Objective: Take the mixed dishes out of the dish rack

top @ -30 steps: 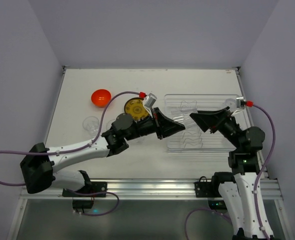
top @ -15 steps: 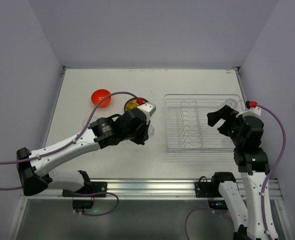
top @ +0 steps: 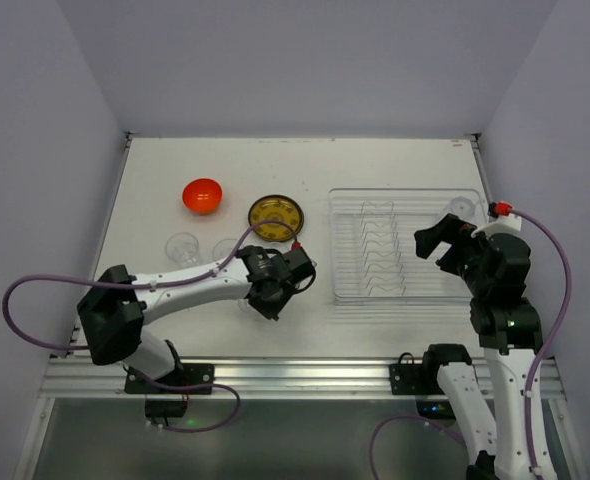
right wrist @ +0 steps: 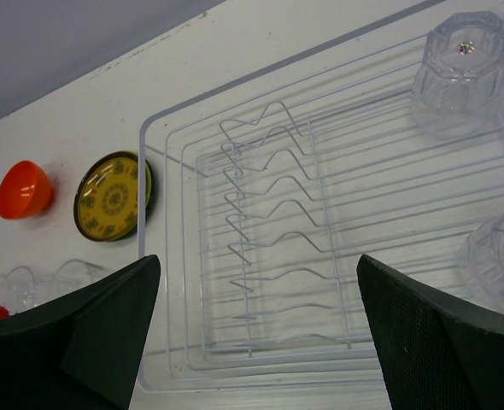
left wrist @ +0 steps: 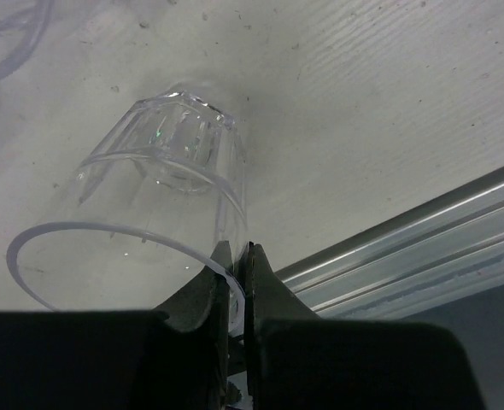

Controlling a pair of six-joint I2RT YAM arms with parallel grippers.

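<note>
My left gripper (top: 272, 291) is shut on the rim of a clear cup (left wrist: 162, 171). It holds the cup tilted, low over the table, left of the dish rack (top: 333, 245) and near the front rail. My right gripper (top: 438, 240) is open and empty over the rack's right side, its fingers wide apart in the right wrist view (right wrist: 256, 290). Two clear cups stand upside down in the rack (right wrist: 461, 60) (right wrist: 500, 252). The orange-red bowl (top: 202, 195) and the patterned yellow plate (top: 276, 216) lie on the table left of the rack. No separate black or lime green plate shows.
Two more clear cups (top: 182, 247) (top: 225, 248) stand on the table left of my left gripper. The white wire dividers (right wrist: 260, 213) fill the rack's middle. An aluminium rail (left wrist: 423, 239) runs along the table's front edge. Walls close in on three sides.
My left arm has swung from the rack's left edge back toward the front of the table, carrying the cup down. My right gripper has pulled back from the rack's middle to its right side.
</note>
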